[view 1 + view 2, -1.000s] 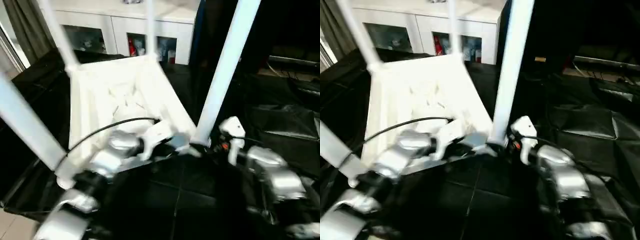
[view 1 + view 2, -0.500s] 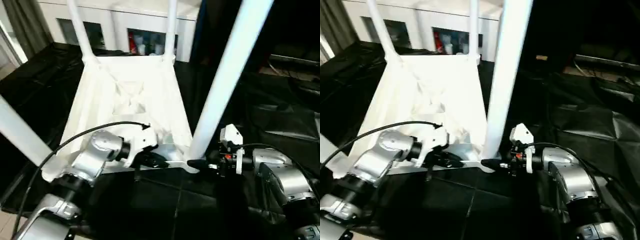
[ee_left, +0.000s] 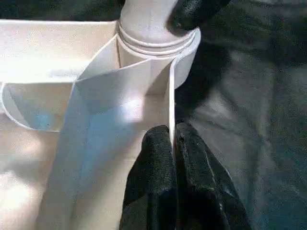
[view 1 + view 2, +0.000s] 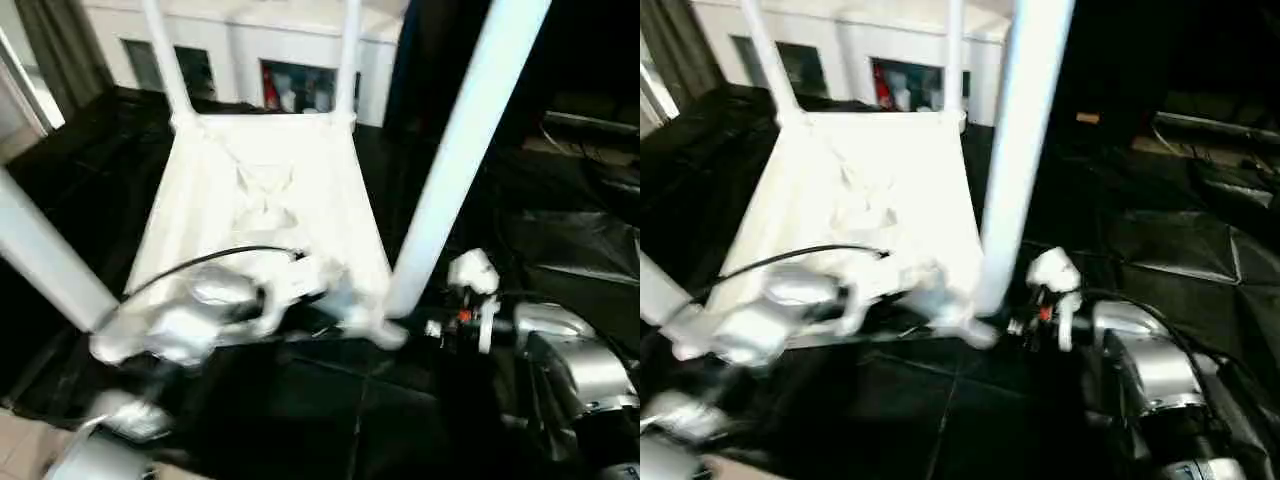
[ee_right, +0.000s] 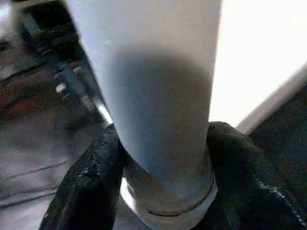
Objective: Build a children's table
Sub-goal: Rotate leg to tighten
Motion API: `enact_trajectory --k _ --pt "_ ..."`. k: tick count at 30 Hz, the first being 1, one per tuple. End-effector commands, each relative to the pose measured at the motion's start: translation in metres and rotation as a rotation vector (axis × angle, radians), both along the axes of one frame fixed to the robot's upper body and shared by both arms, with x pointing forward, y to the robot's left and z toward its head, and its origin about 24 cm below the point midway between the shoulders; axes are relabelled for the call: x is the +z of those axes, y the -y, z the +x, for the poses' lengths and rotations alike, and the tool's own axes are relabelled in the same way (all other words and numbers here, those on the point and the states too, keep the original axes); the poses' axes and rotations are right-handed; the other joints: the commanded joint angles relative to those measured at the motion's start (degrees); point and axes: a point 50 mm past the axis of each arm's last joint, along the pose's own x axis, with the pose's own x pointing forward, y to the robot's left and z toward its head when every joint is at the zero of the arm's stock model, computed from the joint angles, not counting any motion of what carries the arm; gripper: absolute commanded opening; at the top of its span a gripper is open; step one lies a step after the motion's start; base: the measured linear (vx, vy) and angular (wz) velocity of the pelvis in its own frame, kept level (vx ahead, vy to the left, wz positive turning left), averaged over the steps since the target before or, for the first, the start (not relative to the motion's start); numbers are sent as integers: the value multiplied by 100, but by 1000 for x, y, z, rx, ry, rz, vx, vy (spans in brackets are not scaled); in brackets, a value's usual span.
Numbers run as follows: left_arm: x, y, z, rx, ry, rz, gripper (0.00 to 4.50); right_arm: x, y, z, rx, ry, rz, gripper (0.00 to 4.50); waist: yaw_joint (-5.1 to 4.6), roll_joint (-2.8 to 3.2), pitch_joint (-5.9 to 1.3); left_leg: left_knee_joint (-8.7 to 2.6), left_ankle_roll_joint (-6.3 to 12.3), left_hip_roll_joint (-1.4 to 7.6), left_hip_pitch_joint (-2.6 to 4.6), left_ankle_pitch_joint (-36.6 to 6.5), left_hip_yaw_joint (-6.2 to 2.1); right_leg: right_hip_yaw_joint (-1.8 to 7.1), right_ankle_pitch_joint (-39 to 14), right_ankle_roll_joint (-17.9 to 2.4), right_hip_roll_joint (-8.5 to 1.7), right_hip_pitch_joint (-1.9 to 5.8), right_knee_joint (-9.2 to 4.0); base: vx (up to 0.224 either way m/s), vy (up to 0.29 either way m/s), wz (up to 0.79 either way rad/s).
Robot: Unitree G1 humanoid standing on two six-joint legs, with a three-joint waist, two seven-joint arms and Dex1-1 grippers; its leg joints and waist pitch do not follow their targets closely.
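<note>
The children's table stands upside down on the black-draped work table: a white tabletop (image 4: 260,190) with four white tube legs rising from its corner sockets. The near right leg (image 4: 455,150) is the closest and largest. My left gripper (image 3: 173,143) is shut on the thin raised rim of the tabletop, just beside the near right corner socket (image 3: 153,33). My right gripper (image 5: 163,177) is shut on the base of the near right leg (image 5: 153,96), one black finger (image 5: 91,187) on each side. In the head view both grippers meet at that corner (image 4: 390,330).
The black cloth of the work table (image 4: 380,410) spreads in front of and to the right of the tabletop, crumpled at the right (image 4: 580,250). A white cabinet with glass doors (image 4: 250,45) stands behind. A grey curtain (image 4: 60,40) hangs at the far left.
The tabletop has turned with its legs, its far end swinging to the right. Both grippers stay at the near right corner, still holding the rim and the leg.
</note>
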Motion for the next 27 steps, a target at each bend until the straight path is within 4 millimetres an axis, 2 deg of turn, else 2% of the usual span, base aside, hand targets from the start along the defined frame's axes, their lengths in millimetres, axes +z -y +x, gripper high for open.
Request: enact_trajectory --k 1,2,4,6,7,8,11,12,13,14,15,16,18,20,22,25,26,27 --pt "-19 4 5 190 -17 32 0 -20 -23 -6 -11 -69 9 230 -20 -107 -140 -384 270 103 -19 -1371 -37 105 -1943 -1001 -225 163 -452 0 0 0" --pt "-19 14 9 250 -2 32 0 -30 -25 -1 -150 -71 -37 216 -42 -120 -137 -385 187 85 -20 -1470 -47 103 -2194 -888 -220 150 -464 0 0 0" --pt "-19 27 11 287 12 29 0 -36 -32 1 -262 -81 -48 213 -71 -121 -137 -405 108 70 -28 -1591 -76 92 -2582 -708 -233 153 -501 0 0 0" --pt "-18 32 12 301 19 29 0 -38 -35 1 -296 -84 -46 207 -70 -121 -139 -406 125 67 0 -1738 -83 91 -2846 -553 -225 114 -549 0 0 0" --pt "-18 40 11 298 21 25 0 -40 -40 2 -348 -91 -45 207 -61 -87 -128 -413 161 67 5 -1817 -89 100 -2957 -500 -228 94 -572 0 0 0" --pt "-18 48 10 297 26 21 0 -42 -45 3 -401 -92 -54 207 -82 -80 -125 -420 142 61 -1 -1871 -86 100 -2984 -450 -212 65 -596 0 0 0" --pt "-16 74 -1 216 24 -16 0 -35 -74 1 -348 -48 5 207 -83 -57 -133 -447 91 60 -15 -1979 -117 82 -3029 -350 -212 86 -601 0 0 0" --pt "-17 77 -3 194 25 -18 0 -33 -77 1 -338 -30 12 207 -79 -49 -134 -446 112 66 -1 -2058 -114 90 -2982 -356 -205 65 -608 0 0 0" --pt "-17 77 -6 165 31 -14 0 -31 -79 2 -336 -17 16 207 -79 -51 -136 -448 123 67 -4 -2084 -115 91 -2960 -360 -206 65 -605 0 0 0" --pt "-18 77 -6 162 34 -12 0 -31 -79 2 -339 -18 18 207 -77 -26 -143 -458 145 68 -22 -2074 -119 91 -2794 -402 -206 78 -592 0 0 0" --pt "-18 75 -7 144 35 -8 0 -30 -79 4 -347 -26 35 258 -80 -29 -140 -461 152 68 -26 -2081 -117 91 -2753 -415 -203 77 -591 0 0 0" --pt "-19 74 -7 132 34 -6 0 -29 -78 4 -352 -31 47 272 -78 -21 -142 -460 158 69 -21 -2113 -113 93 -2725 -438 -204 73 -590 0 0 0" --pt "-19 71 -8 114 39 -4 0 -27 -77 5 -347 -42 69 272 -76 -5 -141 -470 160 68 -25 -2143 -119 92 -2753 -447 -212 74 -593 0 0 0" --pt "-19 65 -8 85 35 -3 0 -25 -73 4 -313 -12 46 292 -80 -12 -145 -476 159 71 -34 -2151 -123 91 -2793 -423 -218 80 -597 0 0 0" --pt "-18 60 -10 37 37 -12 0 -20 -66 1 -245 19 44 292 -60 -13 -157 -470 205 81 -38 -2073 -119 97 -2679 -437 -224 100 -593 0 0 0" --pt "-17 50 -11 -6 32 -14 0 -12 -50 -6 -131 47 46 292 -30 -24 -163 -449 322 95 -56 -1811 -88 108 -2171 -596 -216 135 -547 0 0 0" --pt "-16 45 -11 -29 25 -13 0 -9 -37 -10 -86 61 19 292 3 -68 -171 -422 408 101 -48 -1668 -75 115 -2023 -651 -221 143 -520 0 0 0" --pt "-16 39 -12 -59 24 -12 0 -5 -23 -14 -41 66 -9 292 17 -59 -169 -413 444 101 -42 -1621 -59 123 -1962 -682 -215 136 -523 0 0 0"
